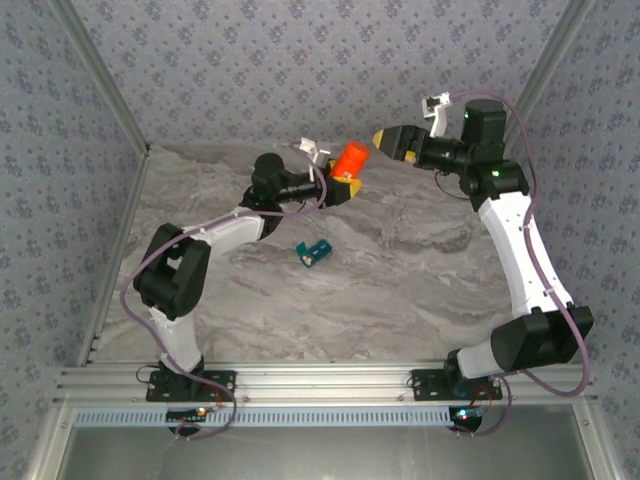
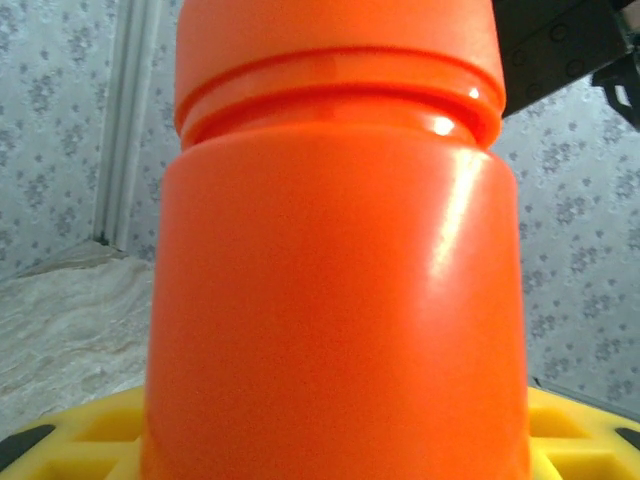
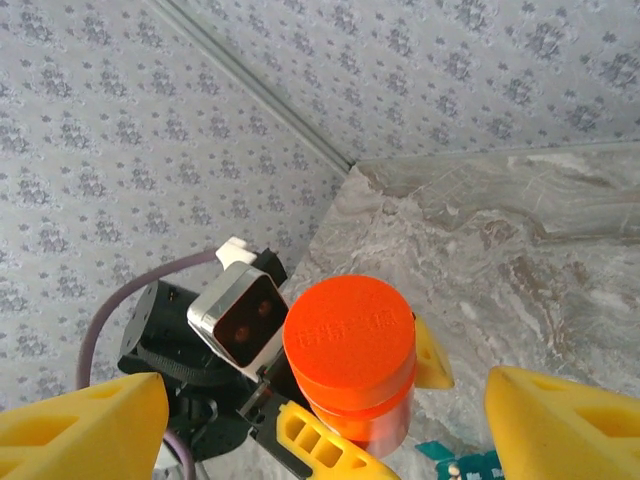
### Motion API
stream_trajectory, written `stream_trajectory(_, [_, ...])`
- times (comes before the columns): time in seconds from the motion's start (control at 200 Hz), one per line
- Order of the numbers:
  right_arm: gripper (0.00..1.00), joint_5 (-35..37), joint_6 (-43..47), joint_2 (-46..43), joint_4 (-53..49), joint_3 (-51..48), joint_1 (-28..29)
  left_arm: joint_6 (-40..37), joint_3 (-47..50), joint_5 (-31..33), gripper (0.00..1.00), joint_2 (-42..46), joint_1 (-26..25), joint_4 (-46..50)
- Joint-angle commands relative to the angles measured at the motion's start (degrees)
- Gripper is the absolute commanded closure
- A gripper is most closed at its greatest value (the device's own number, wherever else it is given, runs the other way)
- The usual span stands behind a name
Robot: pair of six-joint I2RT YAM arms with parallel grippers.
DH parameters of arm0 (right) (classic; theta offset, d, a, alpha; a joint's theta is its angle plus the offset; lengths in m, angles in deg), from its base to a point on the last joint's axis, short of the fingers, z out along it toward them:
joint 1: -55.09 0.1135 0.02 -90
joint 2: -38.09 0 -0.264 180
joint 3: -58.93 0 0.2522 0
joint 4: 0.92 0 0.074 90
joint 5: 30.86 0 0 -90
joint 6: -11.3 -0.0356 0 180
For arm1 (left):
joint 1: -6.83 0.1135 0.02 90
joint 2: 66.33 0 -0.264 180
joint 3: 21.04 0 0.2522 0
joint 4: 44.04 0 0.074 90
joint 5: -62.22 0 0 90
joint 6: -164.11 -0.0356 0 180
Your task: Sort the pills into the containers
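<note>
On the grey marbled table (image 1: 400, 290), near its middle and in front of the left arm, lies the teal pill box (image 1: 313, 252). Walls (image 1: 250, 60) with a grey-blue flower pattern close the table on three sides, and metal rails (image 1: 330, 385) run along its near edge. The left gripper (image 1: 345, 178) is clamped on an orange bottle (image 1: 351, 157) with its cap on, held above the surface. The right gripper (image 1: 382, 139) has its fingers wide apart, near the cap and holding nothing.

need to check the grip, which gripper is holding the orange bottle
The left gripper, clamped on the orange bottle. The right gripper is open and empty, facing the cap.
</note>
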Motion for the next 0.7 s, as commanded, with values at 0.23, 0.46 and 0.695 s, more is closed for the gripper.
stream_trajectory(0.23, [0.15, -6.33, 8.23, 7.28, -10.22, 9.0, 1.04, 0.56, -5.16, -11.35, 1.0, 1.4, 0.93, 2.98])
stream_trajectory(0.46, [0.18, -7.44, 10.43, 9.63, -13.06, 10.86, 3.41, -0.82, -5.81, -12.6, 1.0, 1.38, 1.0, 5.88])
stream_trajectory(0.695, [0.36, -7.7, 11.16, 9.75, -14.28, 10.8, 4.06, -1.35, -5.56, -12.37, 1.0, 1.21, 1.12, 6.48])
